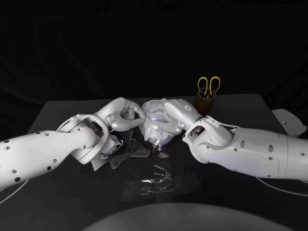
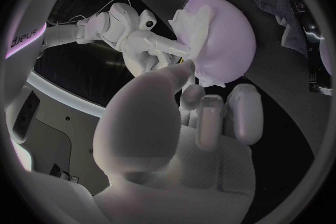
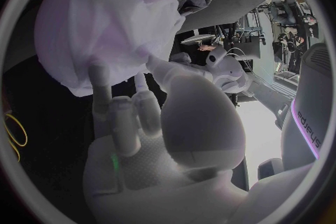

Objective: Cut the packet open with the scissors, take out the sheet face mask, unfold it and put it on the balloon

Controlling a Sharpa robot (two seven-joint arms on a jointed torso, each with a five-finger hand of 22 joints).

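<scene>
A pale purple balloon (image 1: 157, 129) sits at the table's middle between my two hands. A white sheet mask (image 2: 190, 21) is draped over it, creased and partly folded (image 3: 133, 22). My right hand (image 1: 172, 111) is at the balloon's right side and rests its thumb and fingertips apart on the mask's face. My left hand (image 1: 124, 114) is at the balloon's left side, its thumb and curled fingers drawn together at the mask's edge. Yellow-handled scissors (image 1: 209, 85) stand in a brown holder (image 1: 206, 103) behind the right hand.
The cut clear packet (image 1: 156, 182) lies crumpled near the table's front edge. A dark cloth-like heap (image 1: 128, 147) lies under my left forearm. A white object (image 1: 291, 121) sits at the table's right edge.
</scene>
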